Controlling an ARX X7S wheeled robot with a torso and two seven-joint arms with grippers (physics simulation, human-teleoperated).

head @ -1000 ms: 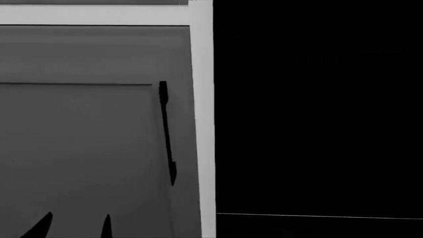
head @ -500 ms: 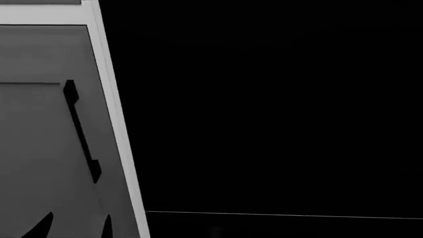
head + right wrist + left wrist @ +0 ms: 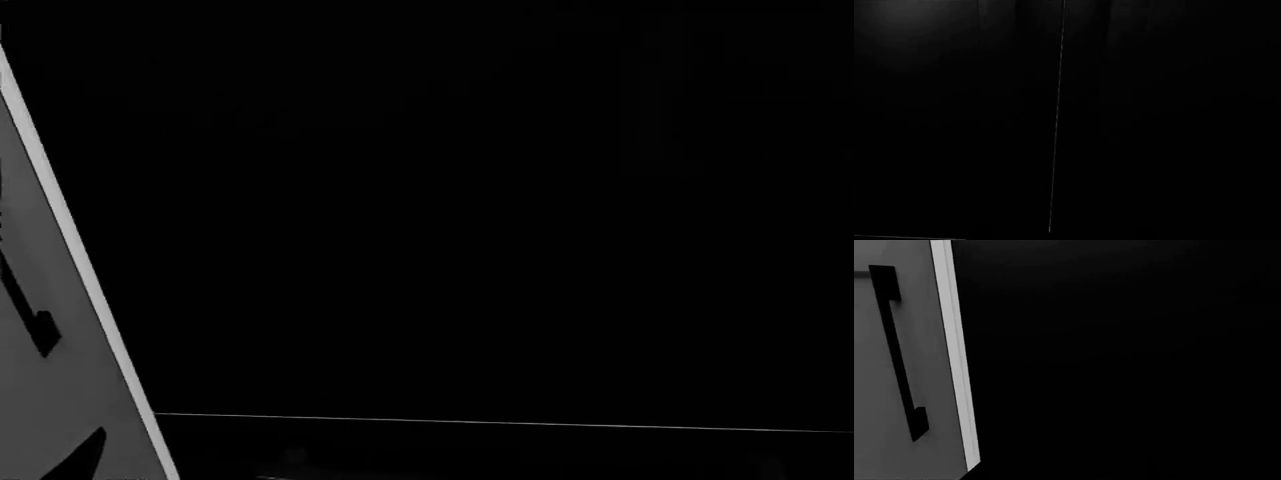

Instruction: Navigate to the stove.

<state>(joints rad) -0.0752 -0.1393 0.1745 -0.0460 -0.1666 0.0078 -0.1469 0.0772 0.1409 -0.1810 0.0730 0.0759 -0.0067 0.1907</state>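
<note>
The stove is out of view in every frame. A tall, featureless black appliance front [image 3: 507, 200] with a thin pale horizontal line [image 3: 507, 422] near its base fills most of the head view. It also fills the right wrist view, where the line [image 3: 1057, 115] runs as a thin streak. Of my left gripper [image 3: 144, 460], one dark fingertip [image 3: 83, 448] shows against the grey cabinet at the bottom left corner. The other finger is lost against the black. The right gripper does not show.
A grey cabinet door [image 3: 27, 380] with a black bar handle [image 3: 30, 320] and a pale side panel [image 3: 80, 270] stands at the far left. The left wrist view shows the same door [image 3: 867, 365], handle [image 3: 897, 355] and panel [image 3: 954, 355] beside the black front.
The head view has swept to the right. The grey cabinet and its handle have slid from the middle almost off the left edge, and the black front now fills the frame.
</note>
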